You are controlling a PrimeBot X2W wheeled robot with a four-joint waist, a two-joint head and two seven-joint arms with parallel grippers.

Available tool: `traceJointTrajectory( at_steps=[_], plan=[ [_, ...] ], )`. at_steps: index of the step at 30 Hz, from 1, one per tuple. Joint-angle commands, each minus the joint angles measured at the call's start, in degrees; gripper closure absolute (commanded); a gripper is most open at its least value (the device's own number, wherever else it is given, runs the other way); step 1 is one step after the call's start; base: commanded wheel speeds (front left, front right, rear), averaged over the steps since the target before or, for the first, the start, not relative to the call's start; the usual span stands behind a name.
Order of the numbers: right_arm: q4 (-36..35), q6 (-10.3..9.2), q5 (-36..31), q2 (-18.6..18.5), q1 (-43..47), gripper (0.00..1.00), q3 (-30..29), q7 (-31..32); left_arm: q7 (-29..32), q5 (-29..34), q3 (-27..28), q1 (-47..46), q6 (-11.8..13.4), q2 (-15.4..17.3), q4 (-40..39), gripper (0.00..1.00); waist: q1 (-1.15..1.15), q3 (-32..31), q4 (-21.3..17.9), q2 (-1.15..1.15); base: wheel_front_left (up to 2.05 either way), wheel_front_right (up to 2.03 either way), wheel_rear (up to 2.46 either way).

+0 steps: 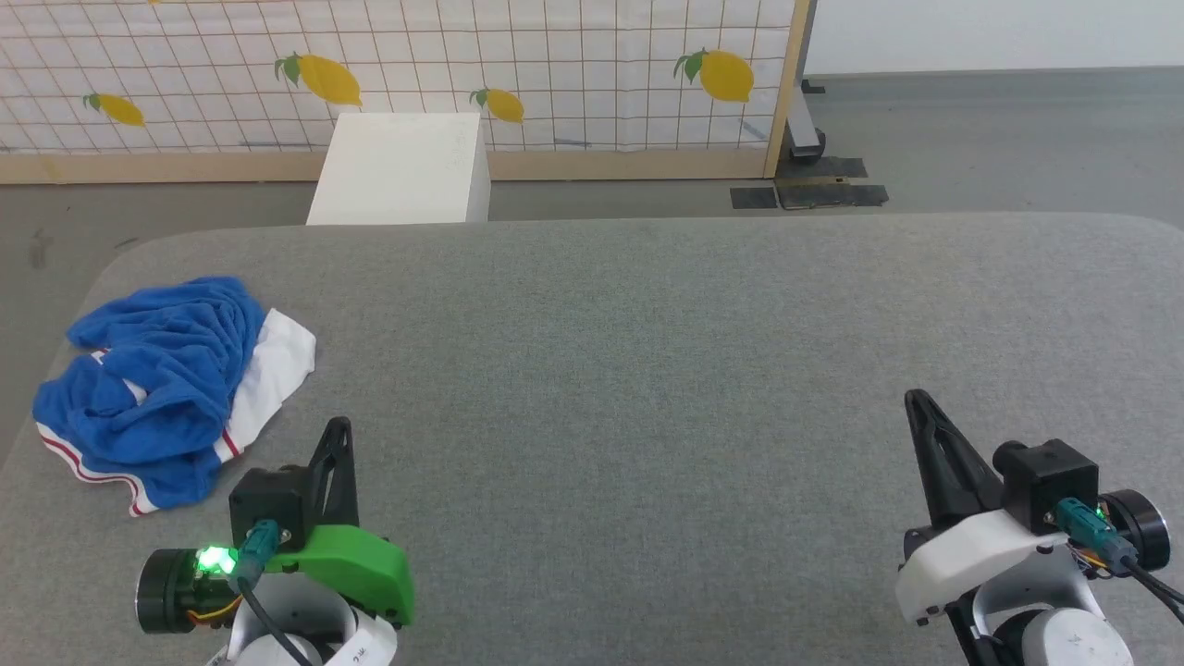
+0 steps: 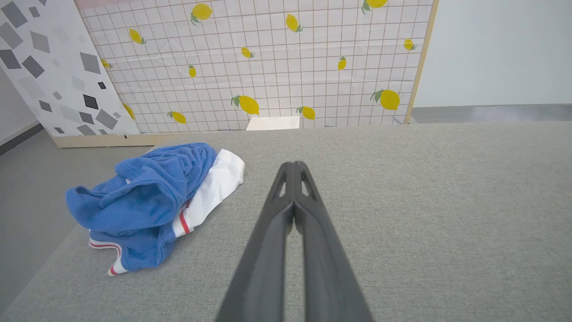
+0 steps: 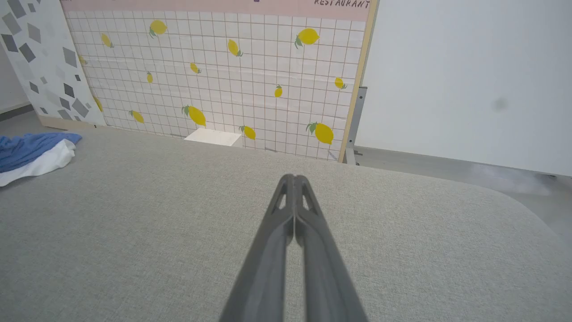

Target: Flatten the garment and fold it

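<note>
- From my remote seat, the garment (image 1: 157, 370) is a crumpled heap on the grey fabric counter (image 1: 647, 351), way over by the counter's left edge and about halfway back.
- It's mostly bunched-up blue cloth. A white sleeve (image 1: 277, 365) sticks out on the side facing the counter's middle, and some red-striped white trim (image 1: 74, 458) curls along the side facing the counter's near edge.
- No chest print is visible, it's too wadded up.
- Left gripper (image 1: 340, 427) sits over the counter's near-left part, fingers pointing toward the far edge. It's clenched tight with nothing between the fingers.
- On the left wrist camera, the two dark fingers (image 2: 313, 232) are pressed together tip to tip. The garment (image 2: 147, 197) is off toward the counter's left edge, near the left gripper (image 2: 294, 165) but not touching.
- Right gripper (image 1: 916, 398) is over the counter's near-right part, also clenched and holding nothing, well apart from the shirt.
- The right wrist camera shows the same for the right gripper (image 3: 294, 177), tips meeting over bare grey fabric. A bit of the garment (image 3: 27, 150) peeks in far toward the counter's left side.
- Past the counter's far edge there's a white box (image 1: 402, 166) on the floor (image 1: 971, 139), and behind it a tiled panel with lemons (image 1: 555, 55).
</note>
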Motion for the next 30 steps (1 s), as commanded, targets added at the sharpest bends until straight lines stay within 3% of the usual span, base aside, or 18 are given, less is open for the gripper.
traceJointTrajectory(
  at_steps=[1,2,3,30],
  plan=[
    [0.0,0.0,0.0,0.0,0.0,0.0,-0.01,0.0,0.0,0.0,0.0,0.0,0.0,0.0,0.0,0.0,0.0,0.0,0.0,0.0,0.0,0.0,0.0],
    [0.04,0.0,0.04,-0.01,0.0,1.0,-0.01,-0.02,-0.02,-0.07,-0.03,0.0,0.0,0.0,0.01,1.0,0.0,0.0,0.0,0.0,0.0,0.0,0.0],
    [0.06,0.0,0.02,-0.01,-0.01,0.0,-0.02,0.0,0.0,-0.15,-0.08,-0.01,0.0,0.01,0.01,0.0,0.0,0.0,0.0,0.0,0.0,0.0,0.0],
    [2.52,-0.02,3.28,0.0,0.37,0.0,-1.29,-2.94,-2.92,-2.54,-1.52,-0.4,-0.34,-0.05,2.49,0.0,0.0,0.14,0.1,0.0,0.0,0.0,0.0]
  ],
)
